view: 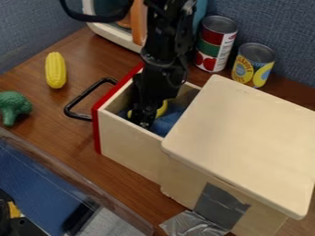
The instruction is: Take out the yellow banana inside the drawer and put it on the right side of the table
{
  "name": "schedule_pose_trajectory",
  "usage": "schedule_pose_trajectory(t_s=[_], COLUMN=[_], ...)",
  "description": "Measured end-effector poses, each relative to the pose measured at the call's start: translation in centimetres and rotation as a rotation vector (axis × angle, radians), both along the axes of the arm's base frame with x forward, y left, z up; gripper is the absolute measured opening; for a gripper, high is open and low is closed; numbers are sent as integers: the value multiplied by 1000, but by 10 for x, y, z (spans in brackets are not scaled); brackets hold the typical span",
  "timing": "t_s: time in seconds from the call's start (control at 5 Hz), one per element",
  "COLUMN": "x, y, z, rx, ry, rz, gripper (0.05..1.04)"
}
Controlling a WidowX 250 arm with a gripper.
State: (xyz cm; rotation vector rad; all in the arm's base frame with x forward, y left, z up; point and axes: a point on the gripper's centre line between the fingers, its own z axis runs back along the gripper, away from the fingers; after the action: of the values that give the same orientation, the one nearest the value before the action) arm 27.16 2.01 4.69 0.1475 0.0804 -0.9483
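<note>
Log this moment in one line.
gripper: down inside open drawer | banana: in drawer, partly hidden by gripper | blue item: beside banana | grasp: unclear | placement: not done

Brown table (67, 133). Open wooden drawer (126, 145), red front, black handle (73, 108), extending from pale wooden box (243, 143) with gray tape (220, 206). Black gripper (145, 123) pointing down inside drawer, beside partly hidden yellow banana (162, 108) and blue material (166, 123). At view's left, yellow corn (55, 70) upper, green broccoli (12, 106) lower. Near top, red-and-green can (214, 44) upright beside yellow-and-blue can (252, 67). Blue wall (277, 27) behind.
</note>
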Motion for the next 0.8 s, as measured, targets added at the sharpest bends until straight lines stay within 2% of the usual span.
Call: schedule_pose_trajectory(t_s=[0.2,0.4,0.6,0.8], x=[2,3,2,0], y=[5,4,-3,-10], z=[2,11,36,71], rx=[-16,-27,-71,-119], ry=[-3,-30,-105,-194], rz=[42,49,53,60], gripper=[382,322,322,322])
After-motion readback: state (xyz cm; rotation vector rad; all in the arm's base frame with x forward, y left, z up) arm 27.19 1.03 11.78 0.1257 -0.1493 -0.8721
